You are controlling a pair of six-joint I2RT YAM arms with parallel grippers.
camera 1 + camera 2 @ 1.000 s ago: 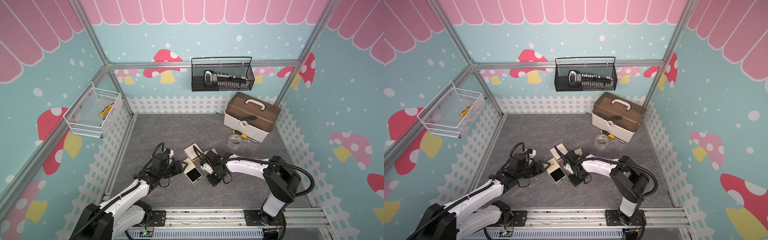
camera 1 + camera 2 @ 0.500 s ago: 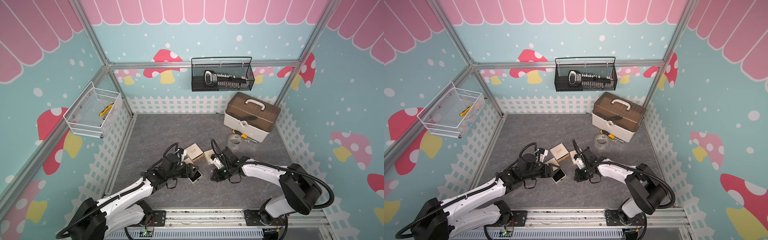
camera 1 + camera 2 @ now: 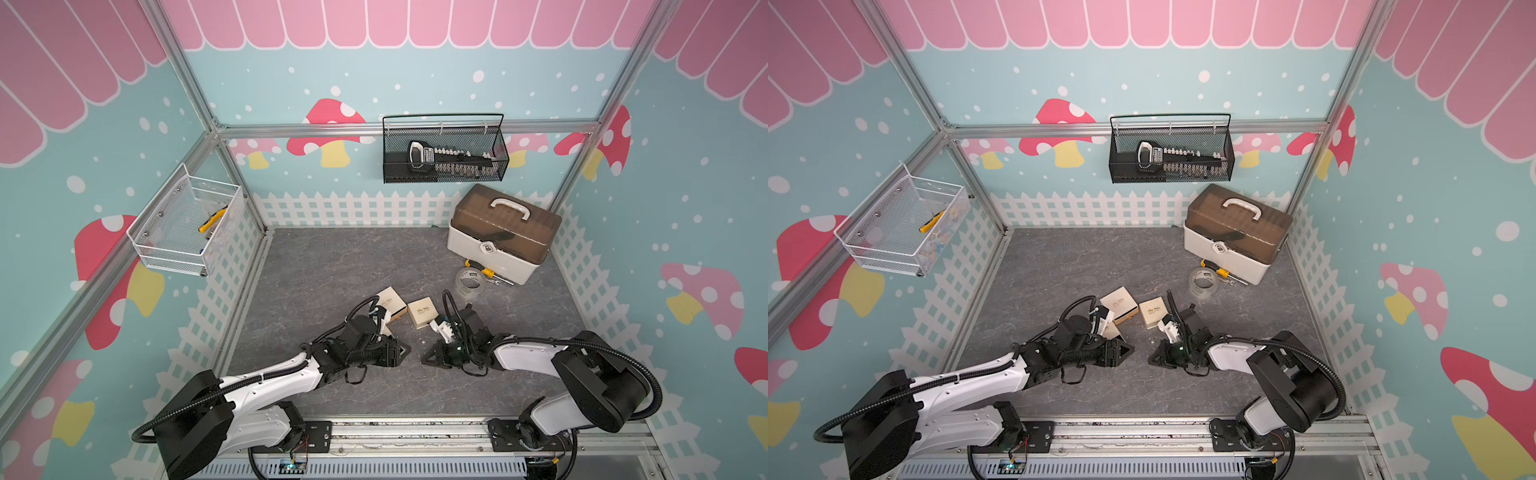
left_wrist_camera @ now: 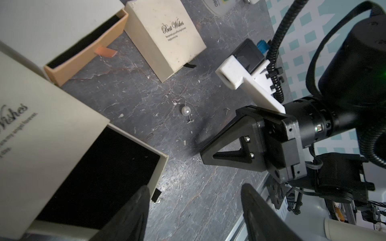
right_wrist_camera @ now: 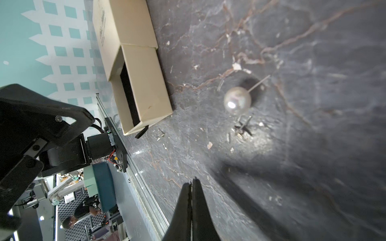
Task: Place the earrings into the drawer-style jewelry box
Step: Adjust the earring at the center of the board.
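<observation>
Right wrist view showed the pearl earring (image 5: 237,101) lying on the mat (image 5: 313,62). A tiny star piece (image 5: 242,127) lay just beside it, and another star piece (image 5: 160,133) near the drawer box (image 5: 144,83), whose black-lined drawer was pulled out. The mat was dark grey, veined and flecked with scuffs. Teal mushroom walls (image 3: 374,83) and a white fence (image 3: 353,208) ringed it. In both top views the earring was only a faint speck, and the drawer box, left of it, sat mostly hidden under the left arm (image 3: 270,374). A closed box (image 3: 423,312) and a tan box (image 3: 392,303) lay just beyond. Both arms reached low and inward from the near rail (image 3: 415,432), tips facing but apart, the earring just beyond the gap. The left gripper (image 4: 194,187), its fingers cut off by the frame, had its jaws apart and empty. The right gripper (image 5: 191,183) had its jaws pressed together on nothing.
</observation>
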